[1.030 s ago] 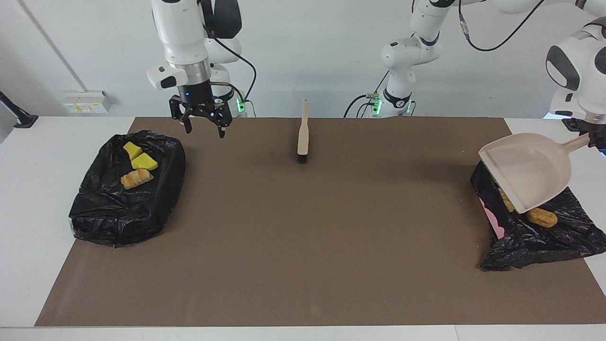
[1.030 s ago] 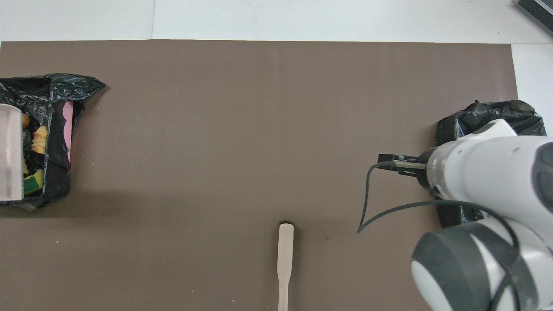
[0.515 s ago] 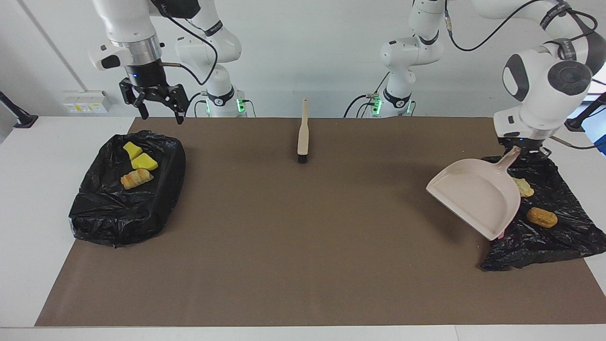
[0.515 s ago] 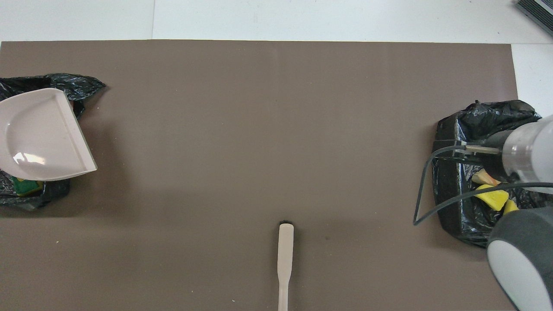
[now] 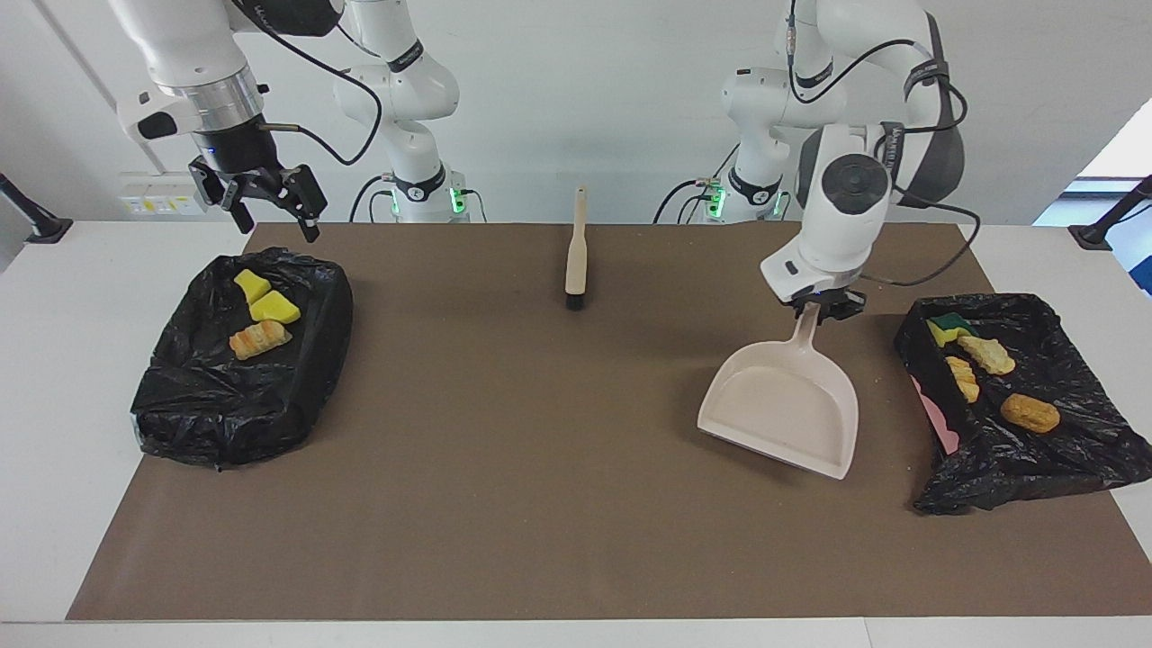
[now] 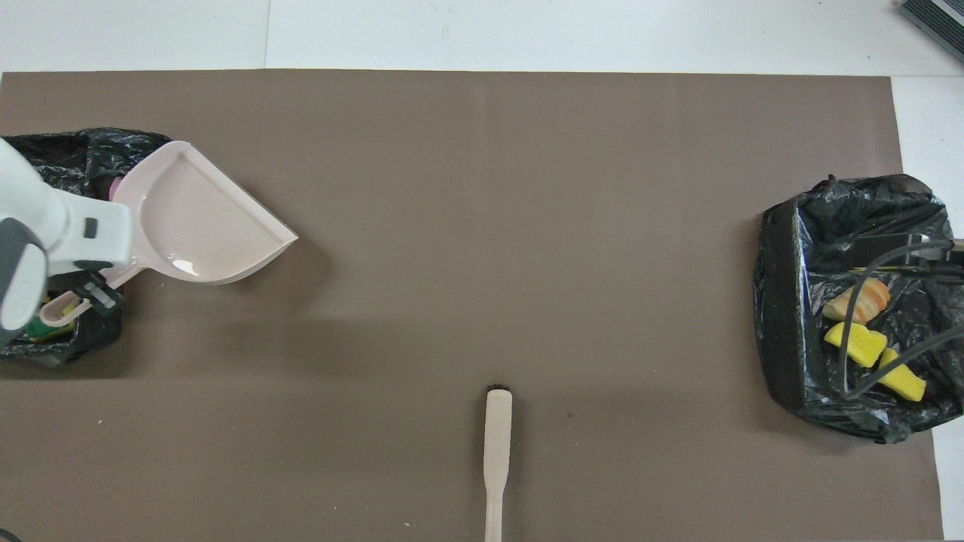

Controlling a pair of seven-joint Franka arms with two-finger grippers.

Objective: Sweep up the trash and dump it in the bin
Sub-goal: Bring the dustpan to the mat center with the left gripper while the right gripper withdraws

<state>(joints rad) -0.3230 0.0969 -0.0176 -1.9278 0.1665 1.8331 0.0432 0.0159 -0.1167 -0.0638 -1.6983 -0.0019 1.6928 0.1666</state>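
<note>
Left gripper (image 5: 821, 310): I keep it clamped on the dustpan (image 5: 781, 409) handle.
Next: I'd lower the empty pan flat onto the worktop (image 5: 540, 468), lip level.
Right gripper (image 5: 266, 200): fingers apart, waiting above its bin (image 5: 189, 396).

Dustpan (image 5: 781, 409) swung off bin (image 5: 1017, 405) over mat; right arm withdrew

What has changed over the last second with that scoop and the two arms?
The left claw, shut on the dustpan handle throughout, swung the empty pan off the black-lined bin at its end and out over the brown mat. The open right claw rose and drew away from the other bin. The brush and the trash stayed put.
</note>
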